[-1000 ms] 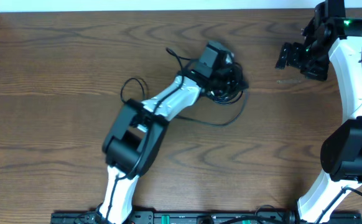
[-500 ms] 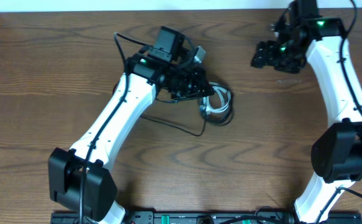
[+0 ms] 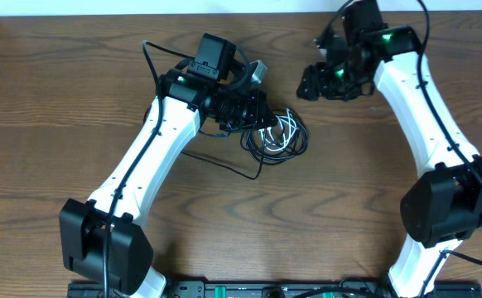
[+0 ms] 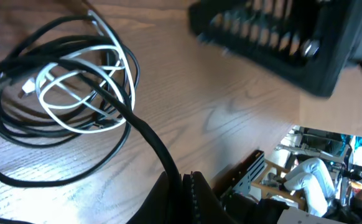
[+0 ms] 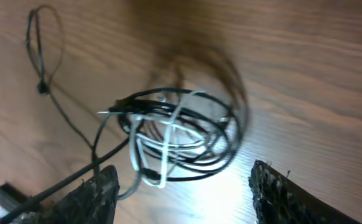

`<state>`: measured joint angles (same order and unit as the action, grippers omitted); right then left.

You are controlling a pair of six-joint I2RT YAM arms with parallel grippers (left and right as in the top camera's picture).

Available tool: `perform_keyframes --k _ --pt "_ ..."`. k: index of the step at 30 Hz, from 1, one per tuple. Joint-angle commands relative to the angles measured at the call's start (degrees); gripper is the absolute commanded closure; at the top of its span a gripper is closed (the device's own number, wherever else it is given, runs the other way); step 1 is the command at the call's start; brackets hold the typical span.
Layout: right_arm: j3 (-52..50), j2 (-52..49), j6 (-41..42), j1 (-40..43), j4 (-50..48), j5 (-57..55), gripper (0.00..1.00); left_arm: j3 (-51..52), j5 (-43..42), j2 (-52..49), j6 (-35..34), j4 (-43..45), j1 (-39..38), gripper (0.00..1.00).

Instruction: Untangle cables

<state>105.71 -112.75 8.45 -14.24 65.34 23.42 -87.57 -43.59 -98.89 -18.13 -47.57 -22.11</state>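
Beneath me the worktop (image 3: 59, 124) is grained wood, faintly glossy; the cables (image 3: 284, 131) wear smooth, slightly shiny plastic sheaths.

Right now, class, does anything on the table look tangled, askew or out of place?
Yes: the black and white cables hang looped through each other in one bundle, one black strand leading into the shut left pincer.

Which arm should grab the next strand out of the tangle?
Right. The right hand is open and empty, cables framed between its fingers; the left hand is shut on a black strand.
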Motion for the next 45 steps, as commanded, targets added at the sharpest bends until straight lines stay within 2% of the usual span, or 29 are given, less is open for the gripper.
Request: perform_keyframes --k 1,9,16,19,25,26,27,38,45 --pt "-2.3 1.1 1.0 -1.6 -0.7 3.1 0.35 -0.7 -0.7 1.7 0.9 0.5 1.3 0.93" --pt "-9.9 1.1 5.8 -5.2 -6.7 5.7 0.36 -0.7 -0.3 1.7 -1.0 2.3 3.1 0.93" --pt "-15.3 1.1 9.0 -6.6 -11.9 5.7 0.46 -0.7 -0.3 1.7 -2.1 4.0 3.2 0.93" --pt "-18.2 1.1 10.4 -6.5 -14.5 5.3 0.57 -0.7 -0.3 1.7 -2.4 4.9 3.2 0.93" --pt "-21.4 1.1 13.5 -6.0 -16.3 -4.4 0.83 -1.1 -0.4 2.3 -3.8 5.5 4.9 0.93" --pt "-21.4 1.1 13.9 -5.2 -16.3 -6.6 0.95 -1.2 -0.4 3.9 -4.7 5.4 7.0 0.92" --pt "-21.4 1.1 14.0 -4.8 -16.3 -6.9 0.98 -1.2 -0.4 4.9 -4.7 5.5 7.9 0.93" --pt "-21.9 1.1 14.3 -2.4 -16.3 -9.4 0.99 -1.2 -1.4 19.6 -5.6 4.7 23.1 0.93" --pt "-22.1 1.1 15.0 -1.3 -16.2 -10.1 0.99 -1.2 -6.1 24.1 -5.7 4.5 33.5 0.93"
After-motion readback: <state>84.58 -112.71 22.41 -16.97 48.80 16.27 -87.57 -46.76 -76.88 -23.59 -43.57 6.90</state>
